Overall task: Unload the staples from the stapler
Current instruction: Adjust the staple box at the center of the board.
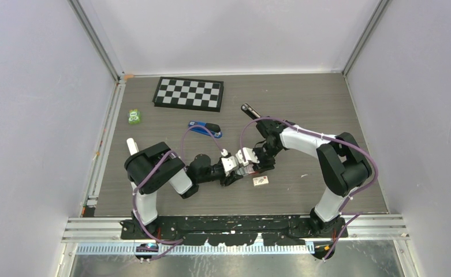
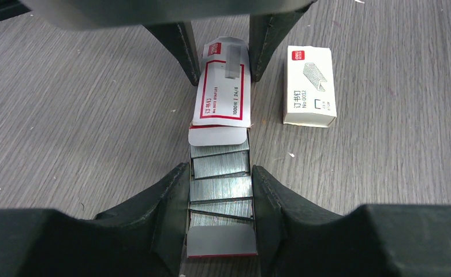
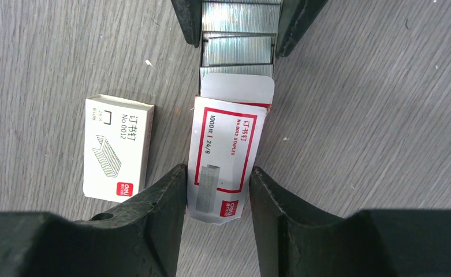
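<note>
Clamping tray (image 2: 221, 241) of staples (image 2: 220, 188), strips crosswise: left gripper (image 2: 220, 174); right gripper (image 3: 217, 173) pinches red-and-white box (image 3: 226, 144).

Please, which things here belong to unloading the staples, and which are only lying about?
For the job: staples in their tray, held by left hand; red-and-white box, held by right hand; blue stapler.
Lying about: whitish box; chessboard; small green object.

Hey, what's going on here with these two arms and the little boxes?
The two arms meet mid-table. The left hand grips the open inner tray, with the staples showing in it. The right hand grips the red-and-white sleeve, which sits part-way off the tray. A whitish box lies beside them. The blue stapler lies farther back, untouched.
</note>
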Controlling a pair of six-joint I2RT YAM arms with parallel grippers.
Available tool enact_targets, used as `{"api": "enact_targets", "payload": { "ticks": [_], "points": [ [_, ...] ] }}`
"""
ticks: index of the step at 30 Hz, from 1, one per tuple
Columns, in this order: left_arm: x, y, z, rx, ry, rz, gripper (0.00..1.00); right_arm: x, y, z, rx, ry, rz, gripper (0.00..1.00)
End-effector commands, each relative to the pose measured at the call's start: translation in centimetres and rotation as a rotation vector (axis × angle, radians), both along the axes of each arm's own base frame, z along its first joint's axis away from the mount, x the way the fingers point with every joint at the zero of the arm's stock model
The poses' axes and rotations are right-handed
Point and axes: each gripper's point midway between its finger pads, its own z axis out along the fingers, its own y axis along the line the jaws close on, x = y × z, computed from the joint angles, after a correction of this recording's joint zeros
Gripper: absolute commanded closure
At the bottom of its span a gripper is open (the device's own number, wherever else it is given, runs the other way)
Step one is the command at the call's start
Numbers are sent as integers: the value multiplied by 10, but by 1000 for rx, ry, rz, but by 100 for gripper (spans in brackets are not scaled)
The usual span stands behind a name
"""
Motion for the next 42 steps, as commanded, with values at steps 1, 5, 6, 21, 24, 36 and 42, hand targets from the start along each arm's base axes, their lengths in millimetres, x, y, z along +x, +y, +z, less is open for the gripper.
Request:
{"api": "enact_targets", "payload": {
  "ticks": [1,5,6,21,24,36,42],
  "points": [
    [6,-5,11,-43,-31,0,57,1,9,1,16,0,20,52],
    [5,-5,10,-43,-27,-4,57,4,11,1,19,-5,1,51],
    [5,-6,10,-44,-25,-7,57,6,11,1,18,-10,-10,51],
    [-7,-12,2,-43,18,-74,58,14,13,0,21,-31,-56,51],
    [-7,-11,-1,-33,24,-80,58,11,14,1,30,-27,-40,51],
    [0,-13,-4,-21,33,-67,58,7,13,0,35,-26,-21,52],
    [11,-8,-3,-25,31,12,59,3,14,2,41,-16,-14,52]
  ]
}}
